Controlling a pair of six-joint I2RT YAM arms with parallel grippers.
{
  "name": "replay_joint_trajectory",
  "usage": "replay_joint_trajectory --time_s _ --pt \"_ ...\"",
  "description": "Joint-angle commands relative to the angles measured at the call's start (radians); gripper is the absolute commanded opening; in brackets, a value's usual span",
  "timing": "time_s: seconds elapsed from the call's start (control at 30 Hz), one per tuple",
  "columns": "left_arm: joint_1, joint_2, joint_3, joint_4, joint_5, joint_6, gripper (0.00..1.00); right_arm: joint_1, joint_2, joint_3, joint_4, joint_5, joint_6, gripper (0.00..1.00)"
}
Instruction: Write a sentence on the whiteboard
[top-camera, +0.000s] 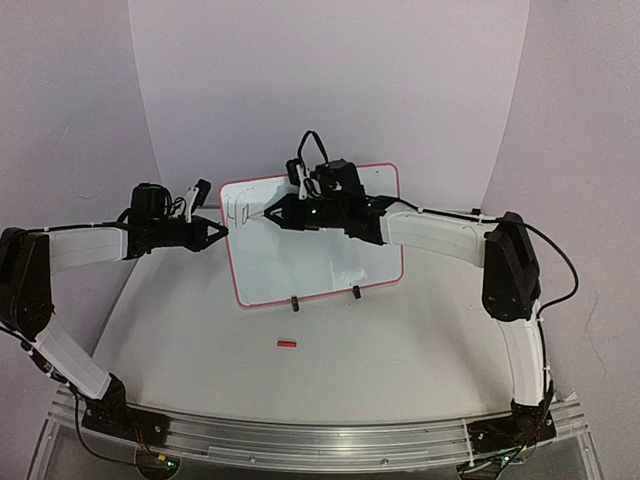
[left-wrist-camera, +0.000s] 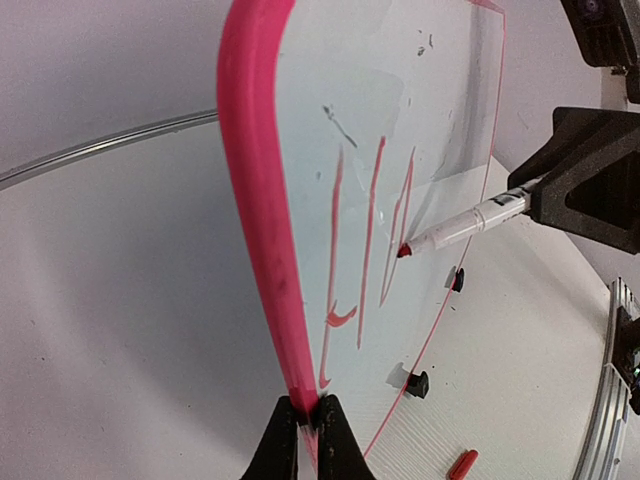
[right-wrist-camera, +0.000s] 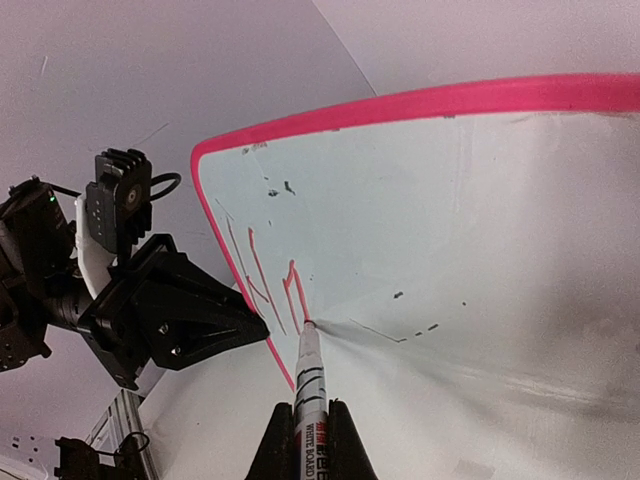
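Note:
The whiteboard (top-camera: 325, 260) stands upright on two black feet mid-table, its red frame (left-wrist-camera: 255, 200) running round it. My left gripper (left-wrist-camera: 307, 405) is shut on the frame's left edge (top-camera: 224, 233). My right gripper (right-wrist-camera: 311, 410) is shut on a white marker (right-wrist-camera: 310, 385), whose red tip touches the board (left-wrist-camera: 404, 250). Of the sentence (right-wrist-camera: 262, 275), only a few red strokes show near the board's upper left corner (top-camera: 236, 212): an "H" and the start of a second letter, at the marker's tip.
A red marker cap (top-camera: 287, 344) lies on the table in front of the board, also in the left wrist view (left-wrist-camera: 462, 465). Small dark marks (right-wrist-camera: 415, 330) dot the board. A metal rail (top-camera: 300, 440) runs along the near edge. Pale backdrop walls surround the table.

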Motion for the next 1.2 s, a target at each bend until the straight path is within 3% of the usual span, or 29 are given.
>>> replay_joint_trajectory --time_s 0.0,0.7,1.17 --pt "-0.004 -0.005 0.027 -0.021 -0.024 0.052 0.00 -0.008 -0.033 -0.019 0.004 0.033 0.004 0.00" --pt "-0.004 -0.009 0.027 -0.021 -0.026 0.052 0.00 -0.008 -0.160 -0.090 0.074 0.010 -0.003 0.00" --pt "-0.003 -0.016 0.025 -0.025 -0.028 0.052 0.00 -0.007 -0.083 -0.014 0.074 0.018 0.002 0.00"
